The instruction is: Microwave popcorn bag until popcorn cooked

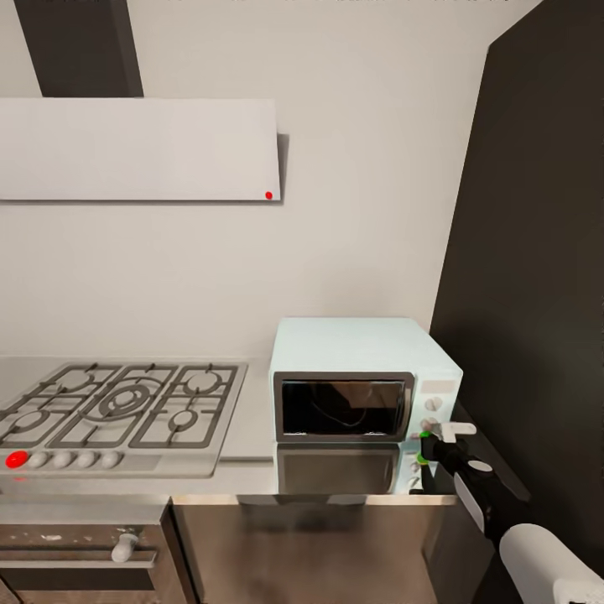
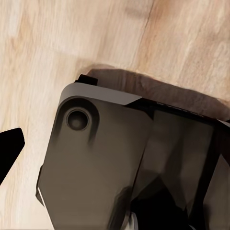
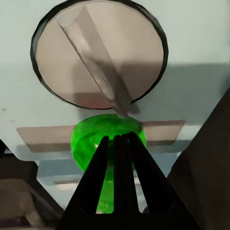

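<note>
Pressing its dark fingers together into 1 narrow wedge, the right gripper (image 3: 120,158) has its tip on a bright green button (image 3: 108,143) on the microwave's (image 1: 361,382) control panel; nothing is held between the fingers. Just beside the green button in the right wrist view sits a round beige knob (image 3: 98,52) with a dark rim and a raised grey bar across its face. In the head view the right gripper (image 1: 432,443) meets the panel at the microwave's front right corner, and its black and white arm runs back to the picture's lower right.

The microwave is a small pale mint-blue box with a dark-framed glass door, shut, and a narrow panel of small white knobs to the door's right. Behind the dark glass nothing can be made out clearly. No brand, label or writing can be read on it. It stands on the grey glossy countertop (image 1: 252,436), against the white wall, beside a tall dark panel (image 1: 537,294). A steel gas hob (image 1: 117,411) with 1 red knob (image 1: 15,459) lies to its left, under a white hood (image 1: 138,149) that carries a small red dot.

The left wrist view shows a dark robot part (image 2: 96,163) over a pale wooden floor (image 2: 43,52), plus 1 black fingertip (image 2: 9,146) at the edge; whether the left gripper is spread or pressed together cannot be told.
</note>
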Controlling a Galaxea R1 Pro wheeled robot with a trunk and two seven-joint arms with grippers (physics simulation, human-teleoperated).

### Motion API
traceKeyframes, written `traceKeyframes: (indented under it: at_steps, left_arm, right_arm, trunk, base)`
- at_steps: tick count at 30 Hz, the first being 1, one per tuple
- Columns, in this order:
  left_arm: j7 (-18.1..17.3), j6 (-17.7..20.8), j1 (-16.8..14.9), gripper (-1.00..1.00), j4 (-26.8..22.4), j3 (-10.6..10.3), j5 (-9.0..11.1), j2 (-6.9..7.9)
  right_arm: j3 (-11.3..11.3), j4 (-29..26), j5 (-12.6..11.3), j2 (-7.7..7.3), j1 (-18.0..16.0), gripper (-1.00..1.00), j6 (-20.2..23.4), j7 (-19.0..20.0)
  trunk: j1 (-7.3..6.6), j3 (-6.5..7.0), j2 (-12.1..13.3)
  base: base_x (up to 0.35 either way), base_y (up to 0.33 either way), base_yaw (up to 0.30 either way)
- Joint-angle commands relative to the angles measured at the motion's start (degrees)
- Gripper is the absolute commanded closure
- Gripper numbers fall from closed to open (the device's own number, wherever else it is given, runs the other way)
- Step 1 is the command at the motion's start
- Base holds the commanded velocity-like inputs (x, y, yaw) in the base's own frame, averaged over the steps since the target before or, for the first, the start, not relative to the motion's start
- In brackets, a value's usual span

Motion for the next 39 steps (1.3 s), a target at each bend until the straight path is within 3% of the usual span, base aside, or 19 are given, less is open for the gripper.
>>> traceKeyframes:
  at_steps: [1,11,17,19,21,23,26,31,34,37,39]
  left_arm:
    - [0.1,-0.2,-0.1,-1.0,0.0,0.1,0.2,-0.03]
    - [0.2,-0.2,-0.1,-1.0,0.0,0.1,0.3,-0.04]
    - [0.2,-0.2,-0.1,-1.0,0.0,0.0,0.3,-0.04]
    - [0.2,-0.2,-0.1,-1.0,0.0,0.1,0.3,-0.04]
    - [0.2,-0.2,-0.1,-1.0,0.0,0.1,0.3,-0.06]
    - [0.2,-0.2,-0.1,-1.0,0.0,0.1,0.3,-0.04]
    - [0.2,-0.2,-0.1,-1.0,0.0,0.1,0.3,-0.05]
    - [0.2,-0.2,-0.1,-1.0,0.0,0.1,0.3,-0.04]
    - [0.2,-0.2,-0.1,-1.0,0.0,0.1,0.3,-0.04]
    - [0.2,-0.2,-0.1,-1.0,0.0,0.1,0.3,-0.04]
    - [0.2,-0.2,-0.1,-1.0,0.0,0.1,0.3,-0.04]
  right_arm:
    - [-0.4,-0.5,0.0,0.04,-0.3,1.0,0.3,0.5]
    - [-0.2,-3.8,0.8,0.02,-0.3,1.0,2.9,0.7]
    - [0.1,-15.2,0.6,0.16,-0.2,1.0,18.1,2.6]
    - [0.0,-23.6,0.5,0.23,-0.3,1.0,25.3,5.2]
    - [-0.2,-31.2,0.3,0.53,0.1,1.0,29.7,5.9]
    - [-0.3,-37.1,0.1,0.69,2.9,1.0,32.7,6.1]
    - [-0.3,-39.3,-0.1,0.82,5.1,1.0,33.9,6.2]
    - [-0.3,-38.3,-0.4,1.14,5.4,1.0,33.9,6.2]
    - [-0.2,-33.0,-0.5,1.22,5.4,1.0,33.2,6.0]
    - [-0.2,-21.4,-0.4,1.26,5.4,1.0,31.8,6.0]
    - [-0.1,-10.2,-0.1,1.33,5.4,1.0,26.1,6.1]
  trunk:
    - [0.02,-0.1,-0.1]
    - [0.02,-0.1,-0.1]
    - [0.02,-0.1,-0.1]
    - [0.02,-0.1,-0.1]
    - [0.02,-0.1,-0.1]
    - [0.02,-0.1,-0.1]
    - [0.02,-0.1,-0.1]
    - [0.02,-0.1,-0.1]
    - [0.02,-0.1,-0.1]
    - [0.02,-0.1,-0.1]
    - [0.02,-0.1,-0.1]
  base:
    - [-0.191,0.0,0.0]
    - [-0.329,0.0,0.0]
    - [-0.345,0.0,0.0]
    - [-0.345,0.0,0.0]
    - [-0.342,0.0,0.0]
    - [-0.341,0.0,0.0]
    - [-0.34,0.0,0.0]
    - [-0.34,0.0,0.0]
    - [-0.339,0.0,0.0]
    - [-0.339,0.0,0.0]
    - [-0.337,0.0,0.0]
